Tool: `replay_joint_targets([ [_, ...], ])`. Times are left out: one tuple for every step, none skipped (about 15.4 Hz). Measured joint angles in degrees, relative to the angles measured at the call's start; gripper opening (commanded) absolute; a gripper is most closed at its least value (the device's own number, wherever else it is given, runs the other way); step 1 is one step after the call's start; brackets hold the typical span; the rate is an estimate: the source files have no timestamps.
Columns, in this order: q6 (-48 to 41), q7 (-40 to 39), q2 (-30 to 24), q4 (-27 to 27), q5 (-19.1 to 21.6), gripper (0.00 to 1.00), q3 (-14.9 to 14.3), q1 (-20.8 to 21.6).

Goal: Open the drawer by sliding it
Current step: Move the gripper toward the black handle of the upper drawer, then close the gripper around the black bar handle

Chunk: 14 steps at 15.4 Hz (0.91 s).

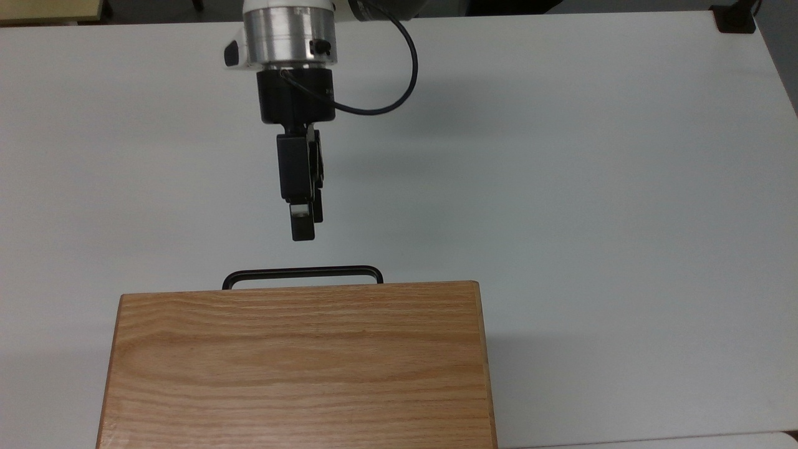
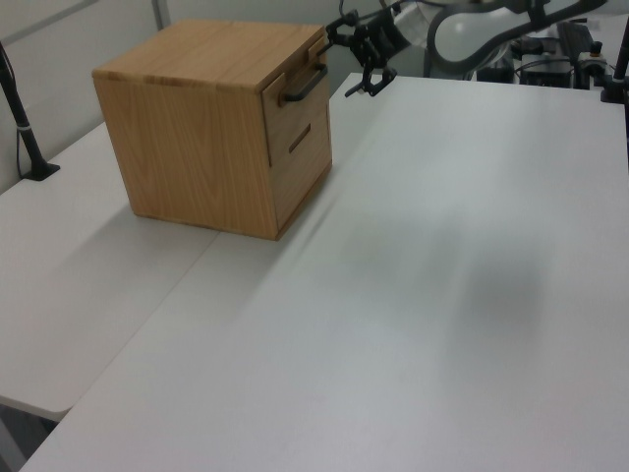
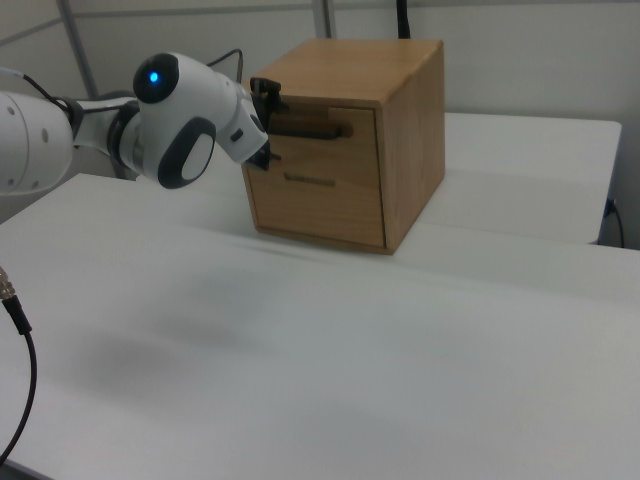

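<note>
Drawer is the upper of two fronts in the oak cabinet, fully pushed in, its panel flush with the cabinet face; its contents are hidden. Inspection starts at the gripper: in the top view it hangs above the white table, pointing toward the cabinet, its tip just short of the black bar handle and apart from it; in the left view the gripper sits just beside the far end of the handle, its fingers visibly spread and holding nothing; in the right view the gripper is level with the upper front, close in front of the handle, and contact cannot be confirmed. Behind the fingers, the black wrist section joins a silver collar, with a black cable looping off to the top view's right; the white arm with a blue light extends toward the right view's left. Below the upper front sits a lower drawer with a small recessed pull, also closed. Cabinet stands on the table near the top view's lower edge, its flat grained top bare; a seam between two tabletops runs beside it in the left view.
</note>
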Motion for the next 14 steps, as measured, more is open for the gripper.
replay_joint_targets([
  [0.48,0.02,0.44,-0.07,0.05,0.78,0.01,0.06],
  [0.65,0.12,0.84,0.0,0.09,0.72,0.01,0.03],
  [0.67,0.15,1.21,0.07,0.09,0.69,0.01,-0.05],
  [0.67,0.16,1.64,0.16,0.09,0.69,0.0,-0.16],
  [0.75,0.17,2.1,0.44,0.09,0.69,-0.01,-0.24],
  [0.81,0.17,2.57,0.92,0.09,0.69,-0.01,-0.32],
  [0.81,0.18,3.06,1.58,0.09,0.69,-0.02,-0.42],
  [0.83,0.18,3.44,2.23,0.09,0.69,-0.04,-0.5],
  [0.83,0.18,3.78,3.02,0.09,0.69,-0.04,-0.58],
  [0.83,0.18,4.13,3.77,0.09,0.69,-0.04,-0.63],
  [0.83,0.18,4.57,4.72,0.09,0.66,-0.04,-0.7],
  [0.83,0.18,4.88,5.13,0.09,0.58,-0.04,-0.73],
  [0.83,0.18,5.42,5.68,0.09,0.46,-0.04,-0.73],
  [0.83,0.18,6.09,6.33,0.09,0.31,-0.03,-0.73],
])
